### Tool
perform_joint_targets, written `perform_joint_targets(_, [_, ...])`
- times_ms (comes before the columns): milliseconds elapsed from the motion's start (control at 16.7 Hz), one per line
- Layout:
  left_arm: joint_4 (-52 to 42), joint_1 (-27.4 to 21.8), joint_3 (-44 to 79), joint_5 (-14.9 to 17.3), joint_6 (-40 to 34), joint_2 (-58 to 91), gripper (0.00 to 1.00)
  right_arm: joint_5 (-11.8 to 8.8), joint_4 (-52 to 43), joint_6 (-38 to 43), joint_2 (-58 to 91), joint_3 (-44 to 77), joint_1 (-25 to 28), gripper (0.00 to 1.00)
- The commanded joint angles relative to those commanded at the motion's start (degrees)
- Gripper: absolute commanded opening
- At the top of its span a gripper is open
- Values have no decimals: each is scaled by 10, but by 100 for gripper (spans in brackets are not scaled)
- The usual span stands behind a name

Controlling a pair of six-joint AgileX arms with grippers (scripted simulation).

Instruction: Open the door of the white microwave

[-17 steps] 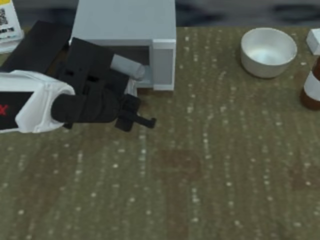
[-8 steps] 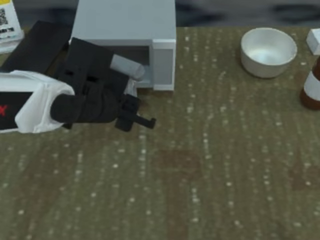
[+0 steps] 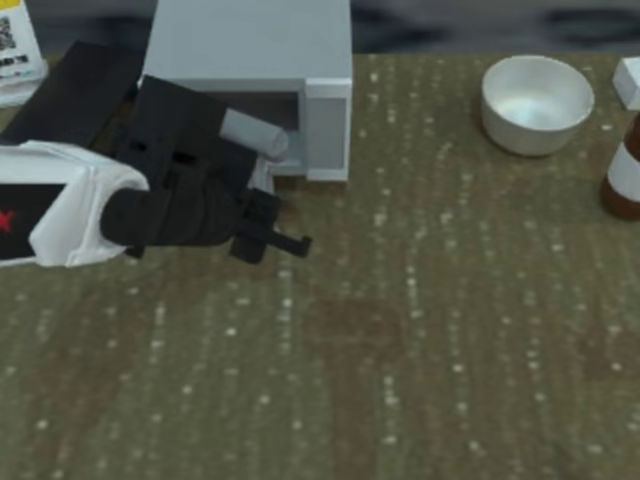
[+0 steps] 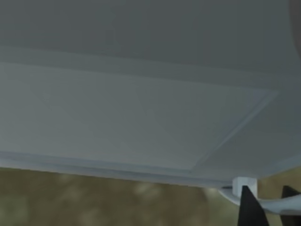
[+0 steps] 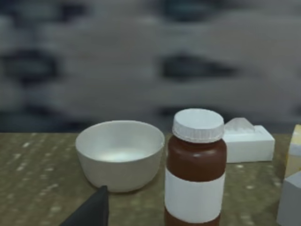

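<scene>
The white microwave (image 3: 250, 40) stands at the back left, its grey control panel (image 3: 328, 130) on its right. My left gripper (image 3: 275, 235) sits just in front of it. The arm hides most of the door in the top view, where only a white edge (image 3: 262, 178) shows. In the left wrist view the door (image 4: 141, 117) fills the frame, and its white handle (image 4: 277, 203) passes between my two dark fingertips (image 4: 247, 209), which are shut on it. My right gripper (image 5: 94, 212) is parked off the top view, by the bottle.
A black box (image 3: 75, 85) lies left of the microwave, with a QR card (image 3: 20, 45) behind it. A white bowl (image 3: 537, 103), a brown bottle (image 3: 622, 180) and a white box (image 3: 628, 80) stand at the back right.
</scene>
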Motion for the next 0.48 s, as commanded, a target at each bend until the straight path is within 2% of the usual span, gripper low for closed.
perform_joint_targets(480, [-2,2,-5,12,9,-3,0,0,0,0,0,0,0,100])
